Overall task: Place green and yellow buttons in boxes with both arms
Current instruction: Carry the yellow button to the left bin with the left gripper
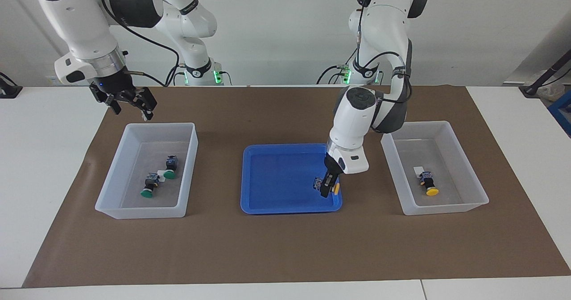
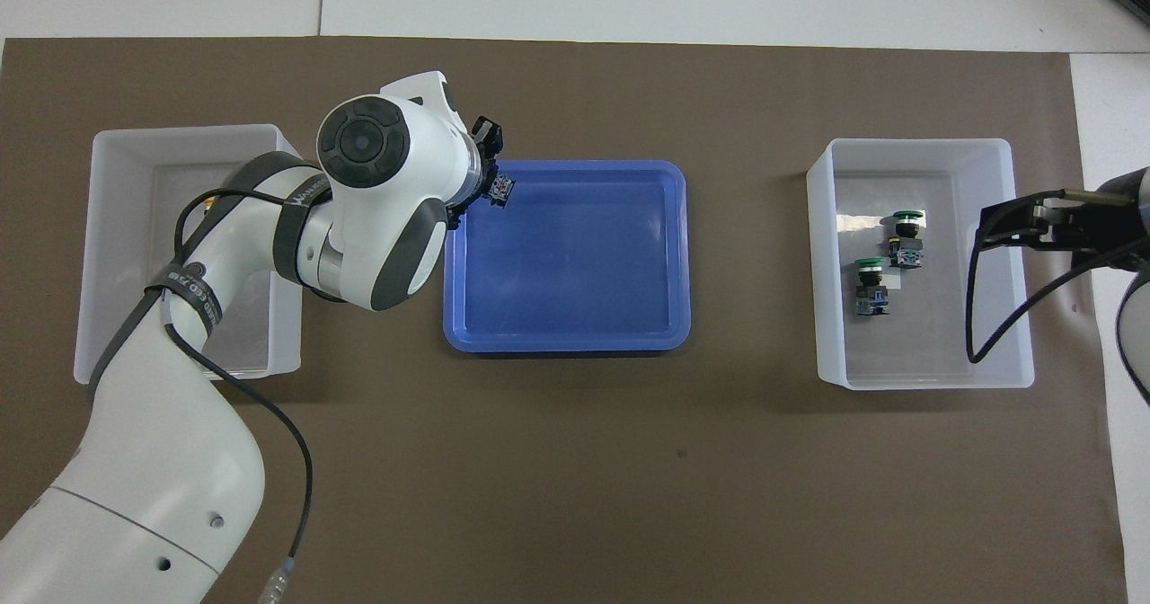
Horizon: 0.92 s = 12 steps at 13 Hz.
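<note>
One yellow-capped button (image 1: pixel 328 185), pinched in left gripper (image 1: pixel 327 188) over blue tray (image 1: pixel 276 202), lower centre; clear rim before crossing to yellow's bin (image 1: pixel 464 202). Right gripper (image 1: pixel 127 102) spread, upper left.

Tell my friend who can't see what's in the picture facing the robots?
The left gripper holds a yellow button over the blue tray. The open right gripper hangs above a box with two green buttons; another yellow button lies in the other box.
</note>
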Tool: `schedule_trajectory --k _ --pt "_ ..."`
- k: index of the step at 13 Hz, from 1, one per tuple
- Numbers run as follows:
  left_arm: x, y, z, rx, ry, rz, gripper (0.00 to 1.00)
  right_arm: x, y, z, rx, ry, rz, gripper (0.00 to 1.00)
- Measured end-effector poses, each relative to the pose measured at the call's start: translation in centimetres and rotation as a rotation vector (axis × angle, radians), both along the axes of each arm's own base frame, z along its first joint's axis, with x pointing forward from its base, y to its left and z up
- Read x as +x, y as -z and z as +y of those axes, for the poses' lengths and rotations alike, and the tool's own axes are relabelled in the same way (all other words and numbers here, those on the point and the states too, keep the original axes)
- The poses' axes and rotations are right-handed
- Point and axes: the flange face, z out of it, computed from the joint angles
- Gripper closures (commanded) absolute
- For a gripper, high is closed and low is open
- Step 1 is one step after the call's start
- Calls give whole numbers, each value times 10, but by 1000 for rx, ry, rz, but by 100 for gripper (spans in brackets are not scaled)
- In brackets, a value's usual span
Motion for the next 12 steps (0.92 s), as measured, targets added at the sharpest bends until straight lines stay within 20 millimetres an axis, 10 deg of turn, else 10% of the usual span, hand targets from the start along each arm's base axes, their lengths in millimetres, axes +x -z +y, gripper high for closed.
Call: schedule_trajectory --k 4,12 --pt "22 -22 49 86 157 86 100 -12 -9 5 -2 0 26 0" --pt "36 -80 206 108 525 230 100 -12 -9 4 -2 2 26 0"
